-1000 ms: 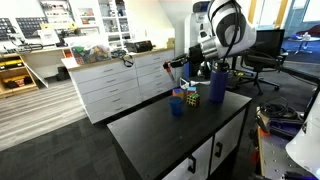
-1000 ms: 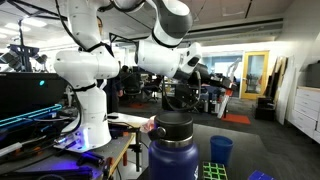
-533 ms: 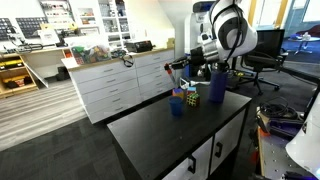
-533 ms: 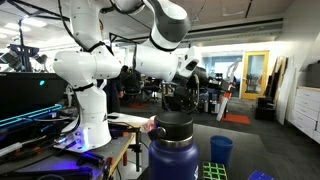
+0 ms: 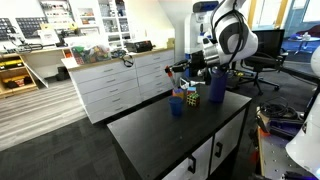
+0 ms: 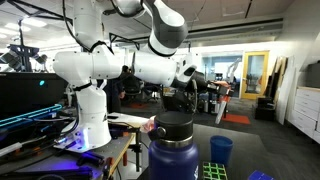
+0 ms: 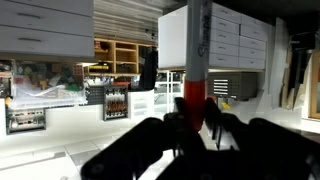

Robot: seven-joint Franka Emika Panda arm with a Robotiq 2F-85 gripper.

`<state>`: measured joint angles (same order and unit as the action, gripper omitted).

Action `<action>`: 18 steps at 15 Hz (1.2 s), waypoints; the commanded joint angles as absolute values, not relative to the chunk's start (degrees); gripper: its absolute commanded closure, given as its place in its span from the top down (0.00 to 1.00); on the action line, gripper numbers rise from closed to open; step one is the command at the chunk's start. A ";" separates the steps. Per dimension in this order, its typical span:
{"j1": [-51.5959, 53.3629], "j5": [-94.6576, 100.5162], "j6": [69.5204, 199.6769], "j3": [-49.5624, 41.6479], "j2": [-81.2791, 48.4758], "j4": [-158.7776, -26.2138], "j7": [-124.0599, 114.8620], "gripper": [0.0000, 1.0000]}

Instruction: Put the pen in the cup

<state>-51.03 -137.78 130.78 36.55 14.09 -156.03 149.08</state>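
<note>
In the wrist view the end effector (image 7: 195, 125) is clenching the pen (image 7: 195, 92). Its dark fingers (image 7: 225, 128) are pressing in from both sides on the pen's red part. The pen is standing upright in the grasp, with its lighter end running up to the top edge of the picture. So the pen is being carried in the air, not lying on the table and not resting in the cup.

In an exterior view the end effector (image 5: 179, 71) is hanging above the black table (image 5: 165, 135), and the pen is small there but can be made out. The small blue cup (image 5: 177, 104) is standing on the table lower in the picture than the end effector. Whether it is sitting straight underneath cannot be told. The multicoloured puzzle cube (image 5: 191, 97) is sitting just beside the cup, and the taller blue-purple bottle (image 5: 217, 84) is standing near the cube, on its far side from the cup.

In an exterior view the white arm (image 6: 150, 65) is reaching across the upper part of the picture, and its dark tip is blending into the background. In front of it the bottle (image 6: 172, 150) is filling the foreground, with the cup (image 6: 221, 150) to its side and the cube (image 6: 212, 172) showing at the bottom edge.

White drawer cabinets (image 5: 120, 85) are standing beyond the table.
</note>
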 commanded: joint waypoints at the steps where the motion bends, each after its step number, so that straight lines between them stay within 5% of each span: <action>1: -57.43 -140.35 127.39 43.06 16.18 -157.61 149.08 0.06; 18: -89.32 -144.34 117.31 74.34 19.14 -158.26 149.08 0.06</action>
<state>-83.26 -142.37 121.57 68.72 15.23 -156.84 149.08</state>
